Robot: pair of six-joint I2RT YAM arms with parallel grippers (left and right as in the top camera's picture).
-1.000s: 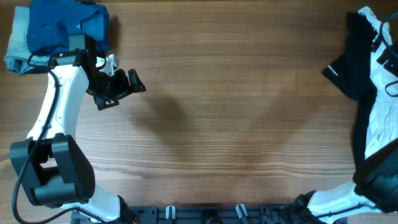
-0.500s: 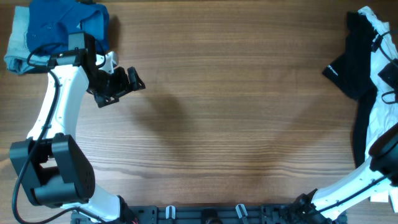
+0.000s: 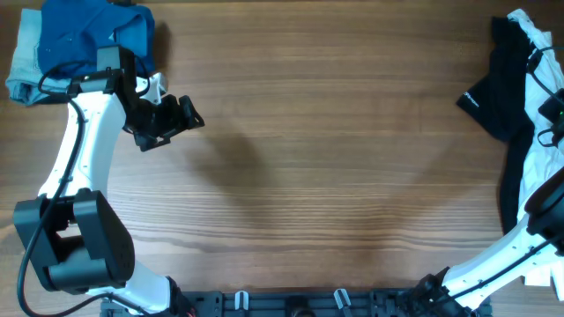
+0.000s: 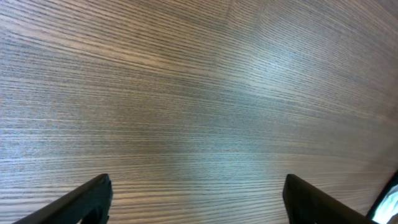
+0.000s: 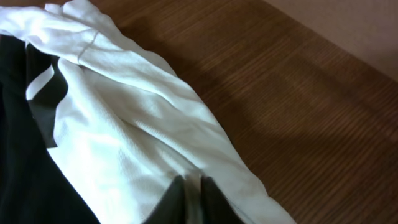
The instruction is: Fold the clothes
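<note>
From above, the grained wooden table carries a black garment at the right edge, its small white logo too small to read. Beside it lies the crumpled white shirt. Folded blue clothes sit upper left, near the left gripper. The left wrist view shows its fingers spread wide over bare wood. In the right wrist view, the right gripper pinches a soft fold of the white shirt, whose black print shows at the left.
</note>
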